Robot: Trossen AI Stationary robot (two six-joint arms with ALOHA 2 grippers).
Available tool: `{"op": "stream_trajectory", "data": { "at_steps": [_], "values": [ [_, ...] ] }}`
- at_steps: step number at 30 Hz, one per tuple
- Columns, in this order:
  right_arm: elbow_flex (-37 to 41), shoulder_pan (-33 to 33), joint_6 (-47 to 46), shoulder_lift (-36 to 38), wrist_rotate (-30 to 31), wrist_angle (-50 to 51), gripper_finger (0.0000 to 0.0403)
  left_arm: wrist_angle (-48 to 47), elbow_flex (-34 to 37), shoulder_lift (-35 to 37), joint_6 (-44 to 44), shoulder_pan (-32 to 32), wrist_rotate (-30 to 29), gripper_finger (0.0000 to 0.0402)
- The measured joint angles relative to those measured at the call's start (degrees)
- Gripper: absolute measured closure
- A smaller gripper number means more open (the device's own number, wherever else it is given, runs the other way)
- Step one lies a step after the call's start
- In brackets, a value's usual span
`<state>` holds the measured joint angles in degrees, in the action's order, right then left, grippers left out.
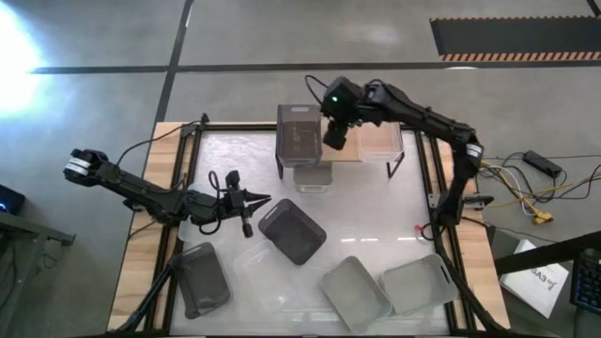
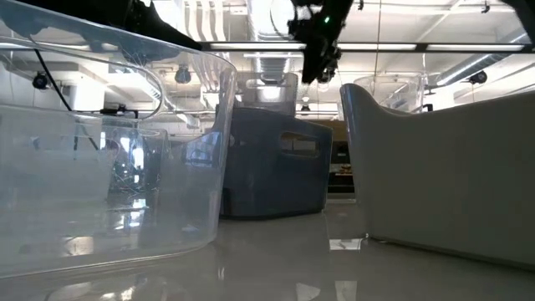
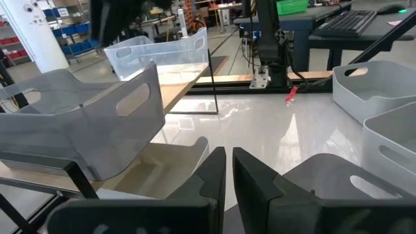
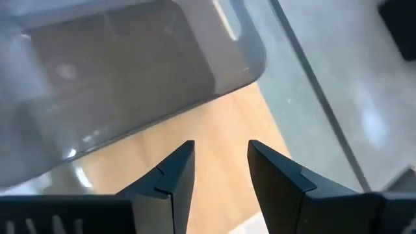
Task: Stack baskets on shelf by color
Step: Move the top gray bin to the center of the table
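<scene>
My right gripper (image 2: 320, 63) hangs above the shelf, between clear basket (image 2: 109, 159) and dark grey basket.

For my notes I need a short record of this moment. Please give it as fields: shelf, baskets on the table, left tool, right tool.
shelf: wooden top holds a dark basket and a clear basket
under shelf: one light basket
table baskets: two dark, two light, one clear
left tool: shut, empty, raised beside a dark basket
right tool: open, empty, over the shelf between its two baskets
</scene>
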<state>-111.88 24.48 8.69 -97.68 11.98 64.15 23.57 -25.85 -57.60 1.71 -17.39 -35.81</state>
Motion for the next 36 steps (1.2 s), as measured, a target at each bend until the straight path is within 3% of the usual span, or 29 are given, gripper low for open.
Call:
{"op": "stream_trajectory", "data": {
  "at_steps": [5,14,21,26,36],
  "values": [
    [13.09,-6.91,-0.45,9.02,-0.78,-4.57,0.0267,-0.07,0.0,0.0,0.14,0.0,0.0,0.0389],
    [44.71,-24.03,-7.46,27.63,1.08,-25.3,0.0267,-0.05,0.79,0.0,0.69,0.0,0.0,0.0389],
    [59.65,-31.22,-11.7,27.51,-0.03,-41.64,0.0267,-0.06,0.15,-0.37,0.47,0.0,-0.02,0.0389],
    [59.43,-29.76,-7.44,20.66,1.78,-45.49,0.0266,-0.1,-1.13,-0.34,0.18,-1.18,-0.12,0.0389],
    [44.87,-25.48,3.83,4.08,5.97,-39.47,0.0266,-0.08,-1.24,-0.33,0.09,-5.28,-0.07,0.0389]
  ]
}}
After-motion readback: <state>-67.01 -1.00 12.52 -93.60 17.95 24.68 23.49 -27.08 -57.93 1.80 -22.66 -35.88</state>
